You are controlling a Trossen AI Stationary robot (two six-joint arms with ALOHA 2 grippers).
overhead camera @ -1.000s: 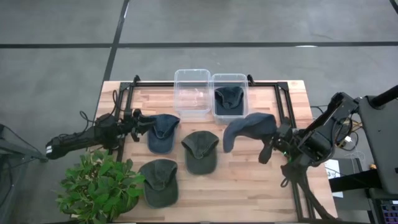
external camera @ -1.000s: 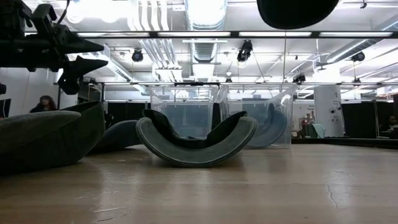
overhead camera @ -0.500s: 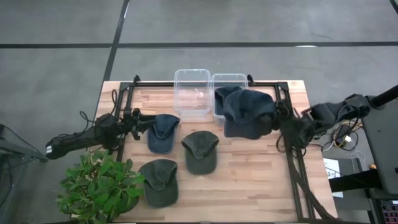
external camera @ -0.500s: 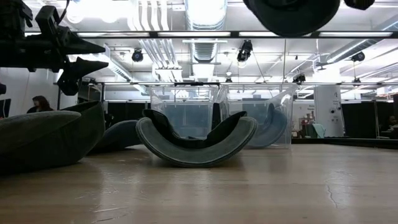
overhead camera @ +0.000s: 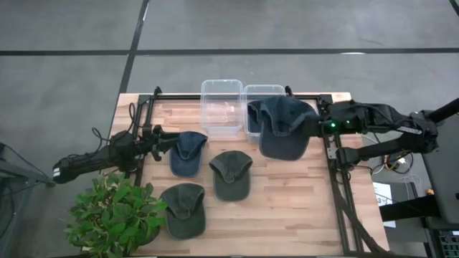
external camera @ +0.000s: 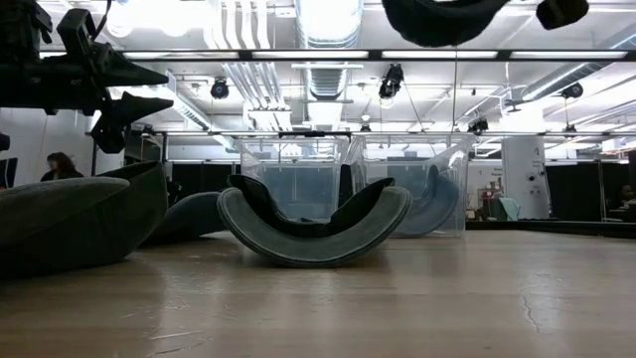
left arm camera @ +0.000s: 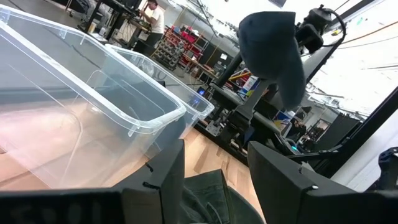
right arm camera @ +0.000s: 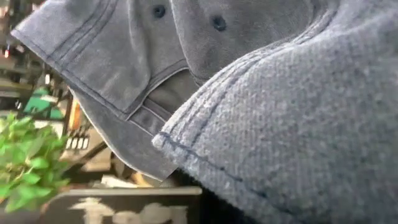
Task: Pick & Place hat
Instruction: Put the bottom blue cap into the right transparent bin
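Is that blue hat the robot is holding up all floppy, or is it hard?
Probably floppy: the blue hat hangs limp from the shut right gripper, its cloth drooping over the right bin. It likely weighs little, since one pinch carries it. The brim looks stiffer, keeping its curve.

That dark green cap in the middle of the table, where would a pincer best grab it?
Probably the brim of the green cap, coming straight down from above. The cap lies upside down, its brim a thin stiff edge pointing away from the clear bins, easy to pinch; the soft crown would collapse.
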